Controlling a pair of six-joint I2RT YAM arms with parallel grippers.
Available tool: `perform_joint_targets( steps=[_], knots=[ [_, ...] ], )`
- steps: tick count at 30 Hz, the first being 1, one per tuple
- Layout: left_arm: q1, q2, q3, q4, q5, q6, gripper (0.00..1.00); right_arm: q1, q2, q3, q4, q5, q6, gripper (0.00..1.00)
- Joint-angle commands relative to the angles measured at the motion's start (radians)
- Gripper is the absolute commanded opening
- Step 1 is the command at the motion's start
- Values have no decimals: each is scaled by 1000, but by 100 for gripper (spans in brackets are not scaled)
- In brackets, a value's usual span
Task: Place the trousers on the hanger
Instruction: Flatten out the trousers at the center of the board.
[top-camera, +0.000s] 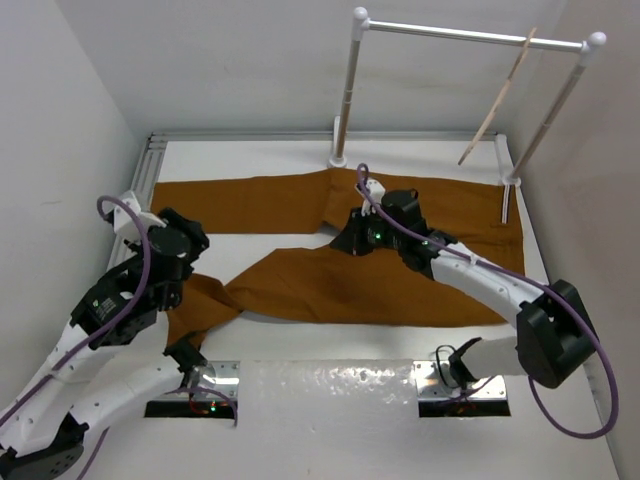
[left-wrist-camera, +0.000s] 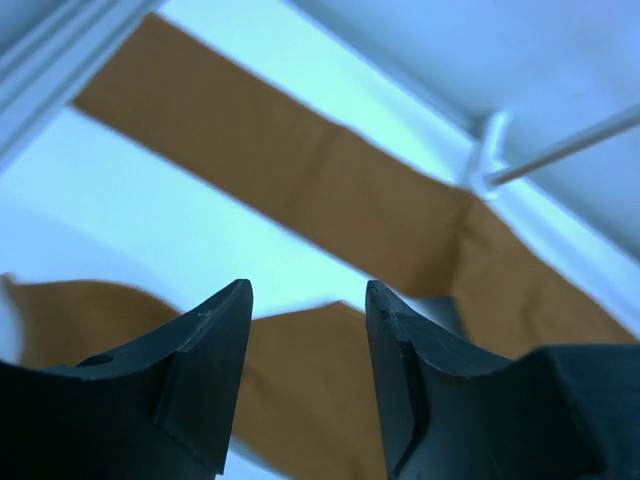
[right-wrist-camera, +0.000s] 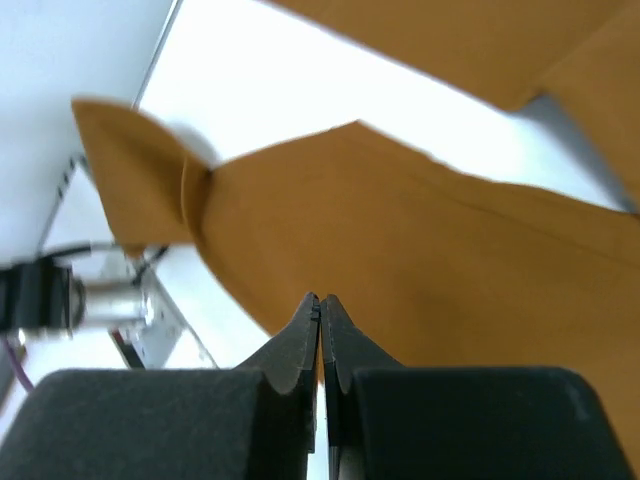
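Observation:
The rust-brown trousers lie flat on the white table, waist to the right and both legs stretched left. The lower leg's end is folded up by my left arm. Near the crotch, well above the lower leg, my right gripper has its fingers pressed together. In the right wrist view it shows no cloth between them. My left gripper is at the left end of the legs. In the left wrist view it is open, with the trousers showing beyond the gap. The pale hanger hangs on the rail at the back right.
A white clothes rail stands along the back of the table, its left post's foot just behind the trousers. White walls close in on the left and right. A translucent sheet lies at the near edge between the arm mounts.

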Motion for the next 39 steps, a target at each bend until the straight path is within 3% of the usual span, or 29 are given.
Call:
perform_joint_targets(
  steps=[1, 5, 7, 9, 11, 15, 22, 27, 39],
  knots=[
    [7, 17, -75, -160, -45, -54, 46, 41, -4, 4, -29, -8, -83, 2],
    [108, 135, -90, -33, 100, 79, 50, 44, -24, -37, -70, 9, -112, 3],
    [295, 224, -107, 51, 322, 182, 54, 44, -47, -82, -70, 32, -123, 3],
    [390, 278, -145, 87, 390, 262, 55, 44, -77, -112, -68, 61, -129, 4],
    [392, 298, -144, 73, 420, 264, 59, 44, -93, -123, -70, 89, -133, 4],
    [392, 316, -153, 61, 426, 251, 67, 44, -91, -131, -61, 120, -124, 4],
    [401, 499, -168, 51, 452, 221, 67, 44, -84, -151, -30, 105, -104, 5],
    [467, 539, -205, 73, 454, 184, 59, 44, -85, -154, -32, 112, -106, 5],
    [532, 570, -314, 148, 360, 80, 53, 44, -97, -162, -25, 106, -100, 5]
  ],
)
